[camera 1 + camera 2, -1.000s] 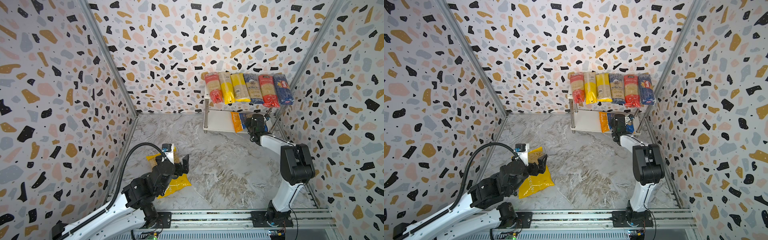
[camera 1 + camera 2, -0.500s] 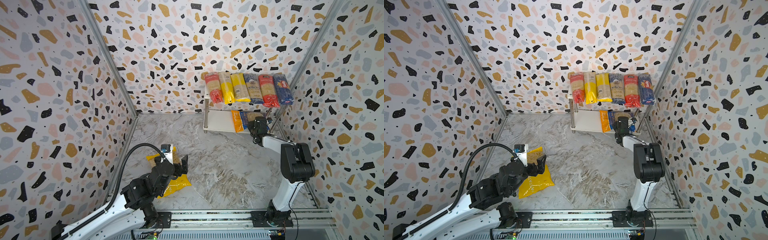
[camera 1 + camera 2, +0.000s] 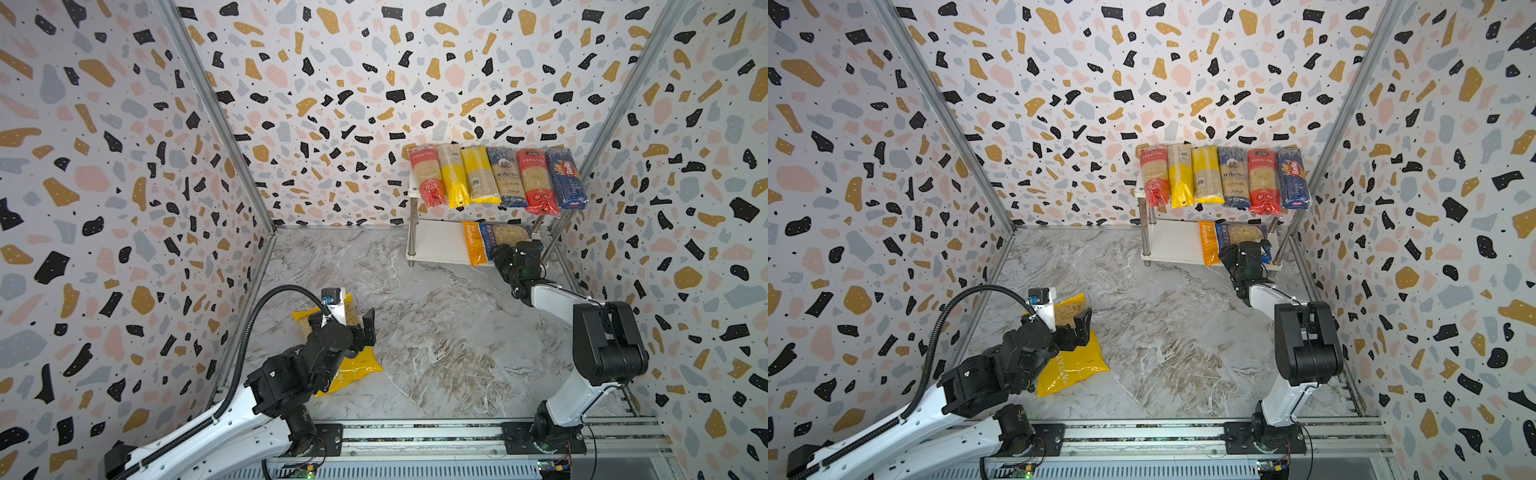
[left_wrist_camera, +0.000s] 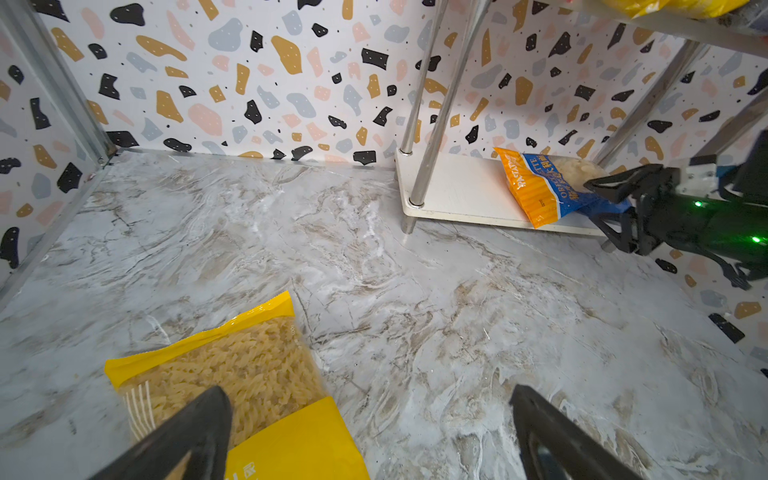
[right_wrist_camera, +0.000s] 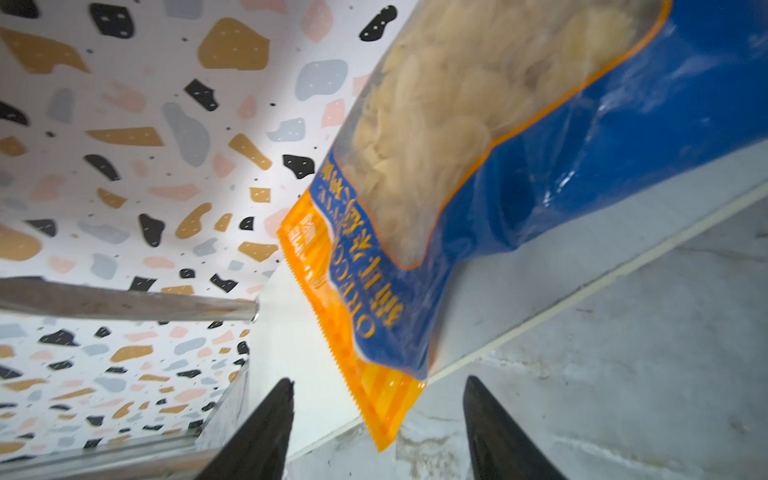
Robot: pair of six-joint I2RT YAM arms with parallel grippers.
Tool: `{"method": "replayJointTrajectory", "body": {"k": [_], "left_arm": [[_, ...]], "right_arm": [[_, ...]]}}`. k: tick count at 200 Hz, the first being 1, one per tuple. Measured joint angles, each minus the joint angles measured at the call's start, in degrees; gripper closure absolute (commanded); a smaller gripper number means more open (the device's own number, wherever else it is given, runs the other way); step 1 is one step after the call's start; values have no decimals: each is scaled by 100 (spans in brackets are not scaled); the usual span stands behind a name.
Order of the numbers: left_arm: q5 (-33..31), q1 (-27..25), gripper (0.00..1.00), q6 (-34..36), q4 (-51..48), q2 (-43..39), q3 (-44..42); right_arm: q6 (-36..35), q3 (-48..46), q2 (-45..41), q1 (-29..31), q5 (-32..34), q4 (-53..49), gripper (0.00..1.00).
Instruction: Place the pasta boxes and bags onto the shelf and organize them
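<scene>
I have the right gripper (image 4: 588, 200) at the near right end of the shelf's (image 3: 436, 245) lower board. Its fingers stand apart on either side of the blue-and-orange bag (image 3: 494, 241) and do not pinch it. The bag lies flat on the right part of that board, one orange corner poking just past the near edge.

I judge it sits low because the upper board is full. Six long packs (image 3: 498, 178) lie side by side across it, their ends hanging over the near edge. Long packs above and wide bags below reads as the sorting plan.

The left gripper (image 4: 365, 390) hangs spread wide over the yellow bag (image 3: 1075, 365), which lies on the marble table (image 3: 436, 332) at the near left, well apart from the shelf. One finger is over the bag and the other over bare table, so nothing is gripped. That bag is the only one not on the shelf, and the white left part of the lower board looks meant for it.
</scene>
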Motion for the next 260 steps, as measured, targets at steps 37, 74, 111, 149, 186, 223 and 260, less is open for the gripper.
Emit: {"method": "replayJointTrajectory", "body": {"k": [37, 74, 111, 149, 186, 223, 260], "left_arm": [[-538, 0, 1, -850, -319, -109, -297], [-791, 0, 0, -1797, -706, -247, -756], [-732, 273, 1, -2396, -831, -208, -848], [444, 1740, 1, -2483, -258, 181, -1322], [1432, 2747, 0, -2465, 188, 929, -1797], [1508, 2874, 1, -2463, 481, 1357, -1775], [1152, 3279, 1, -2485, 468, 1423, -1775]], "right_arm": [[-358, -798, -975, 332, -262, -92, 31], [-905, -1510, -1853, 1080, -608, -448, 27], [-1320, -1985, -2796, 1622, -925, -828, 7], [-1613, -2083, -3501, 2057, -1204, -1119, 1], [-1770, -2396, -4258, 2168, -1316, -1346, 1], [-1910, -2583, -4719, 2170, -1311, -1639, 1], [-1980, -2745, -4763, 2170, -1314, -1685, 1]]}}
